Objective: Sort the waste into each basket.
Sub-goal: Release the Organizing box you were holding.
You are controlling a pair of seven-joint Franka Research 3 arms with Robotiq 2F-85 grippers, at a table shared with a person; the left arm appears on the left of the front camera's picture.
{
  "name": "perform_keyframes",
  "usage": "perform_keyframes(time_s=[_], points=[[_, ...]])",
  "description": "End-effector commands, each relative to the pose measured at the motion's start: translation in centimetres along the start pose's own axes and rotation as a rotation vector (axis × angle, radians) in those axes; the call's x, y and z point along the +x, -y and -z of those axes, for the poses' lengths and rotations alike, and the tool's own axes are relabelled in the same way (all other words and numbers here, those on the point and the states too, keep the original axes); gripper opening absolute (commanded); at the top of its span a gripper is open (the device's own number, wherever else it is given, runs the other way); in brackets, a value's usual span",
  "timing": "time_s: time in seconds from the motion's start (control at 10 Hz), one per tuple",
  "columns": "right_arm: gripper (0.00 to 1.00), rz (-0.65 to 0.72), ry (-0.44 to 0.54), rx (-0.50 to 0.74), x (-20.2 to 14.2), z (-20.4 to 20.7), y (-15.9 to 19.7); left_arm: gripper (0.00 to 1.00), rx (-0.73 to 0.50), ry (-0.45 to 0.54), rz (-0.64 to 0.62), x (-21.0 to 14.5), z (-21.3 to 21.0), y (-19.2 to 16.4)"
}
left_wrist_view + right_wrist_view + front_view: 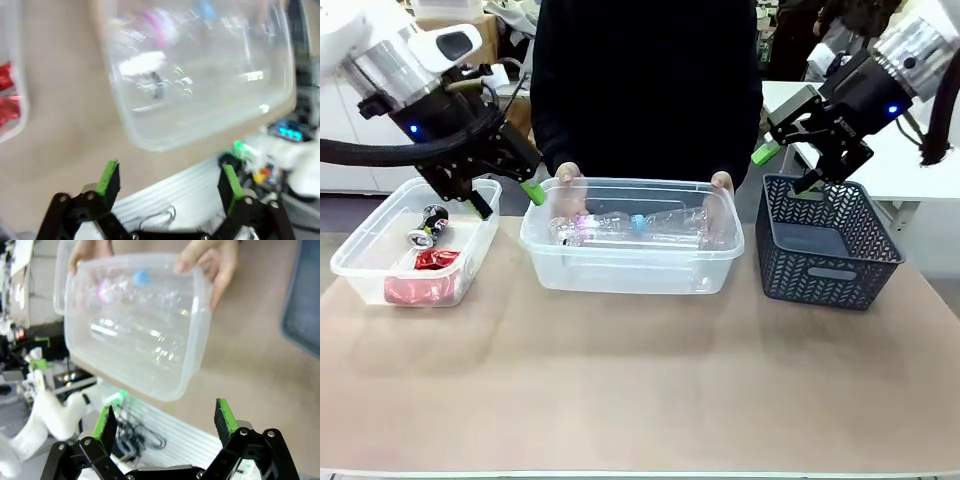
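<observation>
1. While both claws hang raised and empty, the sorting is judged close to done: cans lie in the left tub [360, 262], bottles in the middle tub [632, 275].
2. Left claw [503, 199] is seen above the gap between the two tubs, jaws spread wide, nothing between them. Right claw [790, 165] is held over the far left corner of the dark lattice basket [830, 275], jaws likewise wide, nothing gripped.
3. Crushed red cans [423, 278] are noted at the near end of the left tub, the black-and-silver can [428, 224] just beyond them.
4. Clear bottles [650, 226] lie lengthwise in the middle tub; a pink label [582, 220] and blue cap [637, 222] are made out among them.
5. The person's hands [567, 178] are placed on the far rim of the middle tub. Judgement: both claws are best kept high and clear until the hands are withdrawn; any descent is best made near the tub's near side.
6. Hard to tell: the bottle count, since clear plastic blurs into the tub wall; the left wrist view is smeared; the inside of the lattice basket is screened by its walls.
</observation>
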State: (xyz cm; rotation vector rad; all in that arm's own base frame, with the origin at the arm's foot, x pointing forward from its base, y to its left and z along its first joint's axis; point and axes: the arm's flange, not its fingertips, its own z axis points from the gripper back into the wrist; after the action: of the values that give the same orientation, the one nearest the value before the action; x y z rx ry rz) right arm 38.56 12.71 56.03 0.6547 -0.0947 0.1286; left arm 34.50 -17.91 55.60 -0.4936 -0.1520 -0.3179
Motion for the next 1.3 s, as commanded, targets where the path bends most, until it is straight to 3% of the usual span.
perform_keyframes(time_s=[0.0, 0.1, 0.2, 0.5, 0.6, 0.7, 0.8, 0.9, 1.2], points=[[1.0, -0.005, -0.014, 0.211, -5.9, -4.9, 0.5, 1.0, -0.245, -0.07, 0.12, -1.9, -3.1, 0.3], [1.0, 0.085, 0.032, 0.343, -8.9, -7.7, 1.2, 1.0, -0.476, -0.08, 0.147, -4.0, -5.3, -0.7], [1.0, 0.164, 0.06, 0.518, -11.4, -10.5, 2.3, 1.0, -0.589, -0.022, 0.134, -6.3, -7.1, -1.9], [1.0, 0.402, 0.262, 0.762, -15.0, -16.5, 8.1, 1.0, -0.783, 0.143, -0.008, -11.5, -8.8, -6.5], [1.0, 0.456, 0.375, 0.775, -15.8, -17.3, 10.1, 1.0, -0.825, 0.173, -0.056, -11.7, -9.2, -8.6], [1.0, 0.386, 0.409, 0.618, -16.4, -15.7, 10.0, 1.0, -0.843, 0.208, -0.101, -11.4, -9.1, -10.0], [1.0, 0.39, 0.253, 0.731, -16.1, -18.2, 9.1, 1.0, -0.768, 0.174, -0.185, -10.3, -8.0, -10.0], [1.0, 0.39, 0.253, 0.731, -16.1, -18.2, 9.1, 1.0, -0.813, 0.168, -0.072, -12.3, -9.7, -9.6], [1.0, 0.39, 0.253, 0.731, -16.1, -18.2, 9.1, 1.0, -0.813, 0.168, -0.072, -12.3, -9.7, -9.6]])
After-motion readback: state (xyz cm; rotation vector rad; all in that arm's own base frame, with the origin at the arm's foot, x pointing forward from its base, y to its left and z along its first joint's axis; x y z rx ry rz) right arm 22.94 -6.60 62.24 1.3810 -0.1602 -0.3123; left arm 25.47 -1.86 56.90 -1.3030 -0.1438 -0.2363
